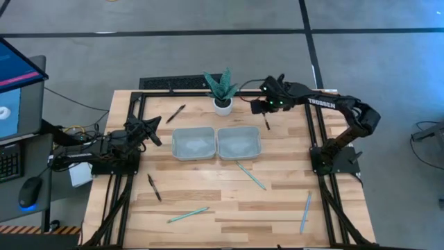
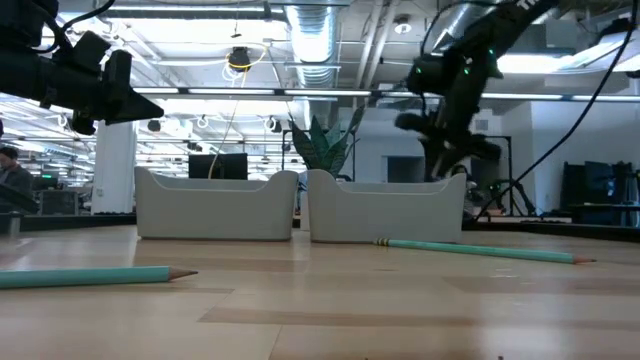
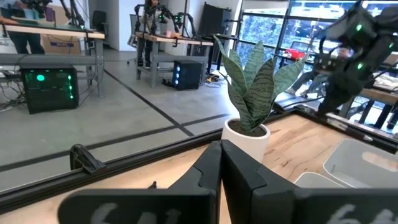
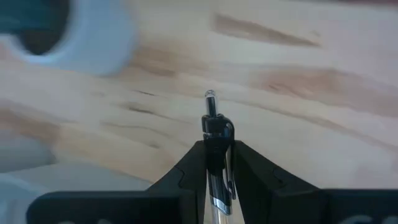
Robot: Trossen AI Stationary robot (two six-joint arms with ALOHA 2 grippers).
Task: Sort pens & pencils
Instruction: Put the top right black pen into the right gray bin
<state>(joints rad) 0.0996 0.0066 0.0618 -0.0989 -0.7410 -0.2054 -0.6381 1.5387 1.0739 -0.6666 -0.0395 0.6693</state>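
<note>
My right gripper (image 1: 266, 113) is above the table's far side, right of the plant and behind the right tray's right end, shut on a dark pen (image 4: 212, 121). Another pen (image 1: 175, 113) lies on the wood far left of the trays. One more pen (image 1: 154, 187) lies near the left arm's frame. Three teal pencils lie flat: one pencil (image 1: 251, 175) just in front of the right tray, one pencil (image 1: 187, 215) near the front edge, one pencil (image 1: 305, 212) at the front right. My left gripper (image 1: 151, 129) waits shut beside the left tray (image 1: 193, 143). My right gripper pinches the pen's barrel by its clip (image 4: 219, 163) between its two fingers. The fingers slant down from the far right. The pen runs along them, and its thin end (image 4: 210, 96) sticks out past the fingertips. The pen hangs clear of the wood.
A potted plant (image 1: 222, 90) in a white pot stands at the far edge, just left of my right gripper. The two pale trays sit side by side at the table's middle. Black frame rails (image 1: 319, 139) run along the table's sides. Bare wood lies in front of the trays.
</note>
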